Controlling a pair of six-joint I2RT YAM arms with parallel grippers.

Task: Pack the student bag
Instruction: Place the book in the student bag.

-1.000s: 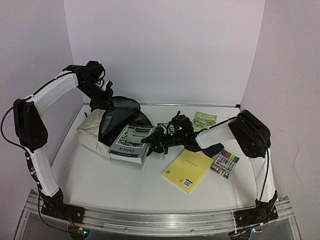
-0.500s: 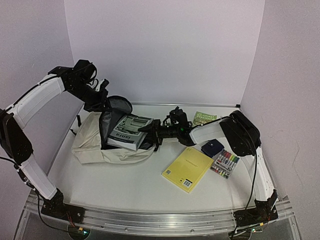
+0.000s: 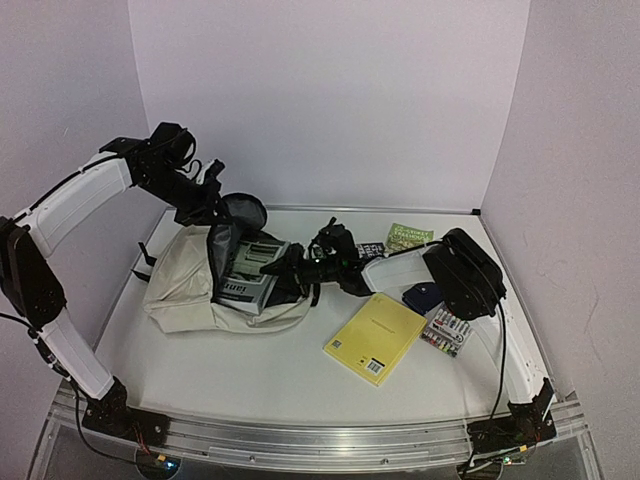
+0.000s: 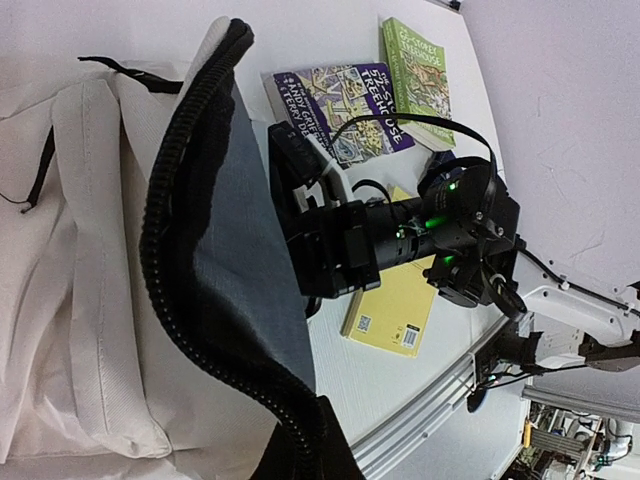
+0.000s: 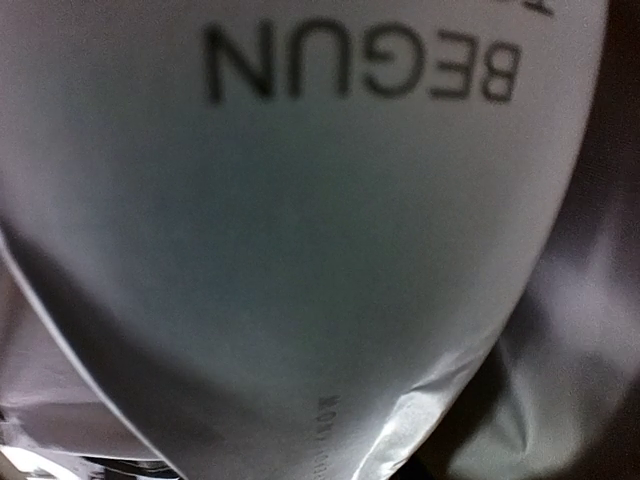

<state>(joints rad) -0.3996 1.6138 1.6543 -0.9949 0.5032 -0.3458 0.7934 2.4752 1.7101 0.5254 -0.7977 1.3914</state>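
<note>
Since a second ago your grey book has gone farther into the mouth of the student bag. That bag lies at the left rear, its zipper rim pinched tight in the left gripper jaws. The right gripper jaws clamp the book's right edge. A yellow notebook lies farther right.

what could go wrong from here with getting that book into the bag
The left pincer holds the mouth of the student bag up by the zipper rim alone; if it slips, the flap could drop onto the grey book. The book is only partly inside, gripped by the right pincer; it may catch the lining and drag the soft bag along.
</note>
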